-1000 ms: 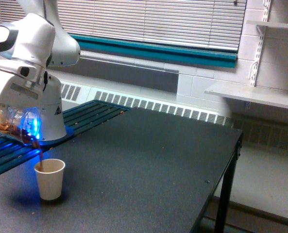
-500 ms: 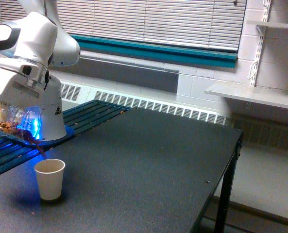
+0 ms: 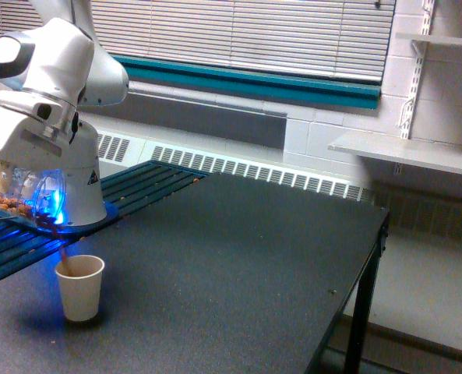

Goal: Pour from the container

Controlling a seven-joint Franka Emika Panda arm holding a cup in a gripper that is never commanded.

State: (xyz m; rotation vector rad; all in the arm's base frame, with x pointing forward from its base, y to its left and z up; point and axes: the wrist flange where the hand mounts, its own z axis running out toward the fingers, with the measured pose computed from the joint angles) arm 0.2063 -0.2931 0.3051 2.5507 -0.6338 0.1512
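The container (image 3: 20, 195), a clear plastic jar with brown nut-like pieces inside, lies tipped on its side at the exterior view's left, its mouth pointing right and down. My gripper (image 3: 8, 181) is shut on it under the white wrist; its fingers are out of view past the left edge. A thin brown stream of pieces (image 3: 61, 248) falls from the jar's mouth into the cream paper cup (image 3: 79, 287), which stands upright on the dark table just below.
The black table (image 3: 238, 257) stretches to the exterior view's right, with its edge near the right leg. A blue slatted rack (image 3: 137, 183) and the arm's white base (image 3: 82, 191) sit behind the cup. A radiator and wall shelves stand behind.
The jar has shifted a little and stays tipped. The brown stream again reaches down into the paper cup, after stopping short above its rim half a second ago.
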